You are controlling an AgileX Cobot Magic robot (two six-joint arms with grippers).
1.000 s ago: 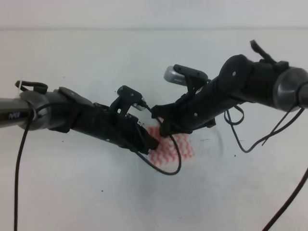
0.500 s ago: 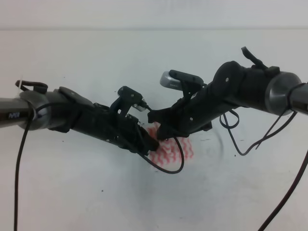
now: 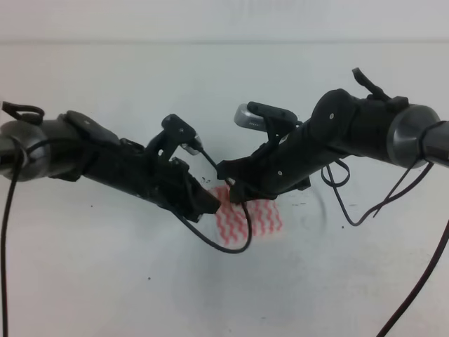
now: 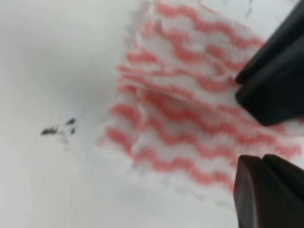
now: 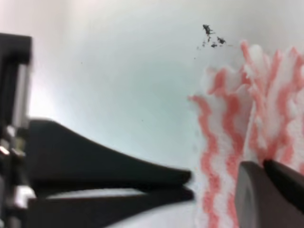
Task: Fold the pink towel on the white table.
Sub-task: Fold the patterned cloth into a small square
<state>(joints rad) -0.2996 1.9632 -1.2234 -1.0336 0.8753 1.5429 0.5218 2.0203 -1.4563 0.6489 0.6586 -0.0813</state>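
The pink towel (image 3: 256, 217) lies folded small on the white table (image 3: 105, 281), its zigzag layers stacked in the left wrist view (image 4: 190, 118). My left gripper (image 3: 216, 205) is shut, its tips at the towel's left edge with nothing between them (image 4: 261, 159). My right gripper (image 3: 235, 188) comes in from the right over the towel's top left part. In the right wrist view it (image 5: 261, 164) is shut where a raised fold of the towel (image 5: 228, 123) meets its tips. The arms hide the towel's upper left corner from above.
A black cable loop (image 3: 235, 242) hangs from the left arm across the towel's front. More cables (image 3: 351, 203) trail from the right arm. A small dark scuff (image 4: 59, 129) marks the table near the towel's corner. A wall edge (image 3: 105, 42) runs along the back.
The left arm has drawn back to the left and up, so more of the towel's left side shows. The right arm shifted left earlier and has since held still.
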